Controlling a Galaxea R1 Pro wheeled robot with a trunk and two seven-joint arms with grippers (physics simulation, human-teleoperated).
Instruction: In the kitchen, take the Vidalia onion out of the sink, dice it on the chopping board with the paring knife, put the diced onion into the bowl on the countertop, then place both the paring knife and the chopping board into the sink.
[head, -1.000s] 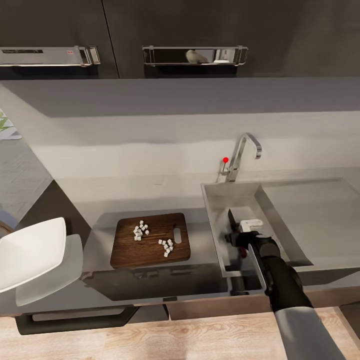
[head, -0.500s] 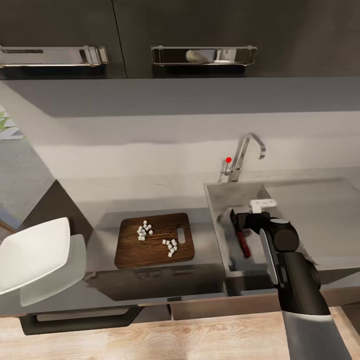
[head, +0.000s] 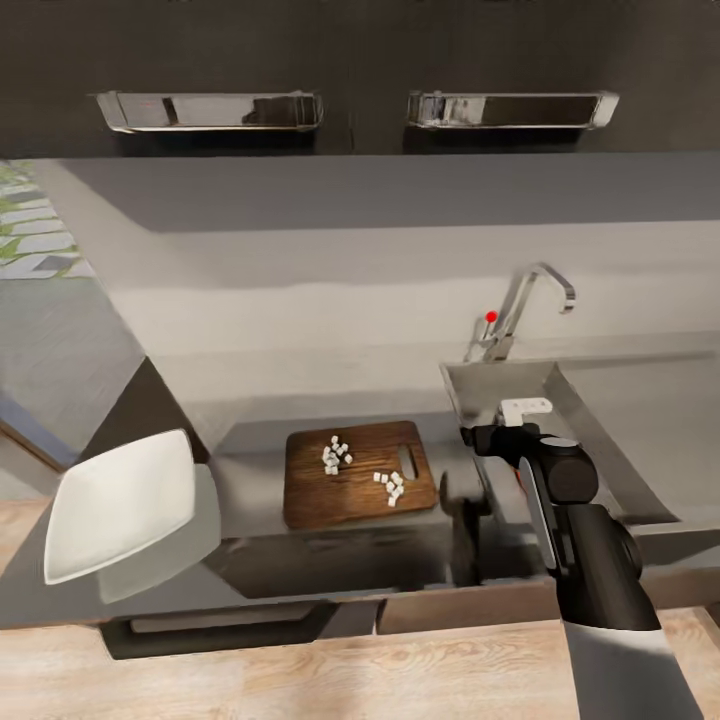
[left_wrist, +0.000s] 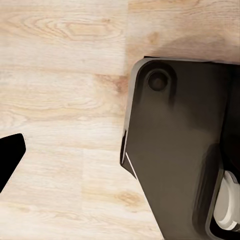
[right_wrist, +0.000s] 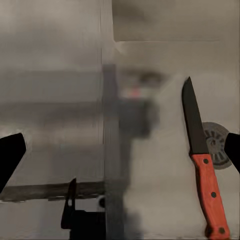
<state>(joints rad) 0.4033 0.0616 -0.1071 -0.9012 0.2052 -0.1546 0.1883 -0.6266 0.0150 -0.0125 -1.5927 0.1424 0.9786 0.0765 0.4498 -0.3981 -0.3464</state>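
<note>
Grey countertop (head: 300, 400) carries the chopping board (head: 345, 500) with diced onion (head: 336, 456) undelivered, bowl (head: 120, 505) at nine o'clock; paring knife (right_wrist: 202, 165) lies in the sink (head: 590, 430), right gripper (right_wrist: 120, 150) spread empty

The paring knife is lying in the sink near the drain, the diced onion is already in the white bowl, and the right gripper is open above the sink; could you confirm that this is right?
One detail is wrong: the diced onion lies on the chopping board, not in the bowl, as the head view shows. The paring knife does lie in the sink beside the drain, and the right gripper is open.
</note>
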